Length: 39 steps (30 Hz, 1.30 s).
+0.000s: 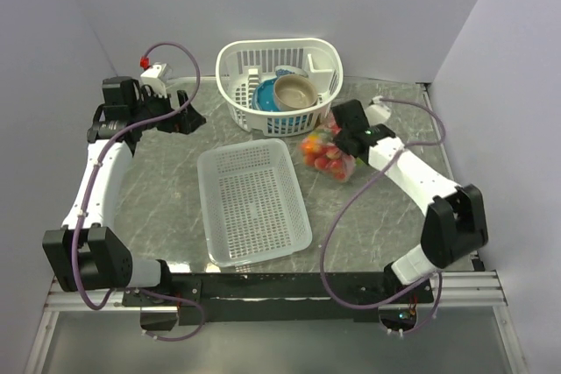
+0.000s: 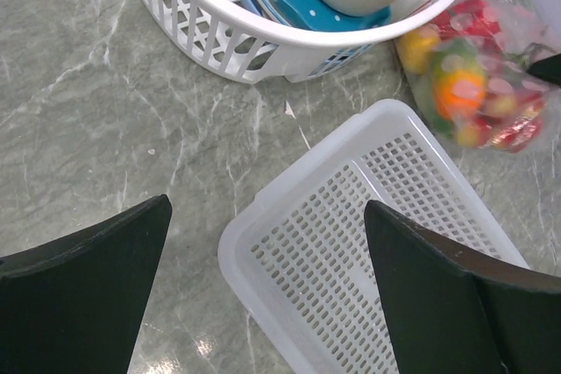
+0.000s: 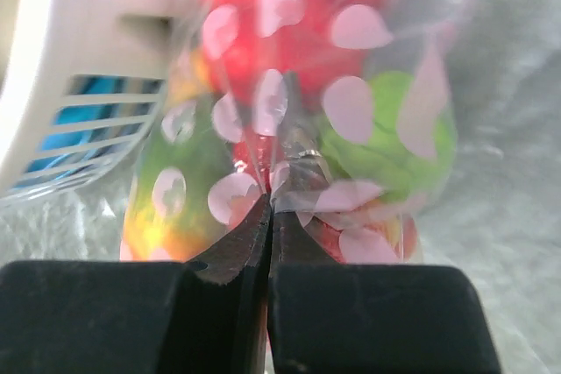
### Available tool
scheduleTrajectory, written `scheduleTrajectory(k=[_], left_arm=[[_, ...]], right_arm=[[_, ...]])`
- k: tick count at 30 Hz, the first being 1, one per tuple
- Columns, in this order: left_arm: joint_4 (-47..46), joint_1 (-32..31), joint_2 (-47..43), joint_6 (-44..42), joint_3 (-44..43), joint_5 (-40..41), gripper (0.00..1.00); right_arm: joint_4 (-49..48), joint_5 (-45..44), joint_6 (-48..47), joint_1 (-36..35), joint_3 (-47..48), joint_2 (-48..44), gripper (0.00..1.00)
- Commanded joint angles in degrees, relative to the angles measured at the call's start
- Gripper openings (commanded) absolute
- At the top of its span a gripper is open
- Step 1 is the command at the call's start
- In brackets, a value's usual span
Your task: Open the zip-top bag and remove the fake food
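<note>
Clear dotted plastic zip-top bag (image 3: 351, 67) of glossy fake food (image 3: 399, 133) hangs beside round white plastic basket (image 1: 263, 52); right gripper (image 3: 272, 209) clamped on its film, seemingly mid-panel rather than at the mouth, so a pull may slip or tear; left gripper (image 2: 267, 208) wide, empty.

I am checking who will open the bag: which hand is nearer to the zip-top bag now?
Right. The right hand is shut on the zip-top bag. The left hand hangs open over the table, on the round basket's other side.
</note>
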State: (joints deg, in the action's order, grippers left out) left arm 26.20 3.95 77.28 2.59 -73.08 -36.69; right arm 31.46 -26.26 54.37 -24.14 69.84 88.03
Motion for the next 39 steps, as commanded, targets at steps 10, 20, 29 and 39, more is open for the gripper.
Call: scheduleTrajectory(k=[10,20,29,39], left_arm=[[13.84,2.20,-8.01,-18.81,3.38,3.29,0.99],[27.23,7.05,-15.65,-46.60,16.73,6.20,0.99],[20.04,-10.16,-21.21,-42.94,25.35,7.50,0.99],[23.45,-10.99,-17.84,-51.78,22.55,15.16,0.98]], right_arm=[[0.44,-10.49,-4.44,2.61,3.98,-19.64,0.00],[-1.84,-4.25,-7.35,0.94,5.74,-28.34,0.00],[-1.14,-4.94,-7.53,0.59,1.70,-33.97,0.00],[-1.84,-5.47,-8.75,0.68,-0.94,-39.86,0.03]])
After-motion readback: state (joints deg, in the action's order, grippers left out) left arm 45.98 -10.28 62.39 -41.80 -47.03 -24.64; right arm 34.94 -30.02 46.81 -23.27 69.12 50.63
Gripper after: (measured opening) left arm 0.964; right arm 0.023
